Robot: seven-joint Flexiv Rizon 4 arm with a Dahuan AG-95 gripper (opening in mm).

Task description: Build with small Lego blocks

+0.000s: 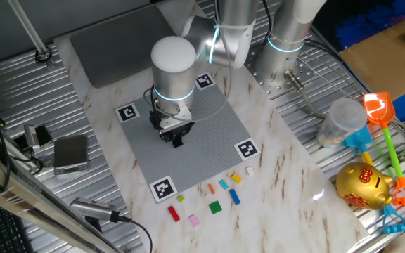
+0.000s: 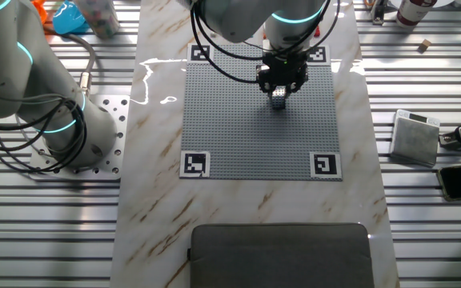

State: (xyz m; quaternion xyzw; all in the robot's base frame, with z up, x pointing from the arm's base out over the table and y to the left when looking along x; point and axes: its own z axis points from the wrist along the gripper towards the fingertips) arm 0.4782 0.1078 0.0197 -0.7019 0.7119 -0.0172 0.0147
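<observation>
A: What can't you make out around the grey studded plate [image 1: 209,151]?

B: The gripper [image 1: 176,135] hangs low over the plate, near its middle. From one fixed view the arm's white wrist hides most of it. In the other fixed view something small and pale sits at its fingertips, but I cannot tell whether the fingers are clamped on it or merely close together.

A: And the small Lego blocks [image 1: 214,197]?

B: Scattered on the marble-patterned worktop [image 1: 287,190] just off the plate's near edge, between two of its black-and-white corner markers. The red brick [image 1: 174,213] and blue brick [image 1: 235,197] are elongated, each with its long axis roughly at right angles to that edge. The green brick [image 1: 215,206] looks square and flat; the pink brick [image 1: 194,220] is a small chunk. The orange brick [image 1: 211,188] is too tiny to read.

A: Surfaces?

B: Glossy plastic bricks, a matte finely studded plate, ribbed metal beyond the worktop.
</observation>
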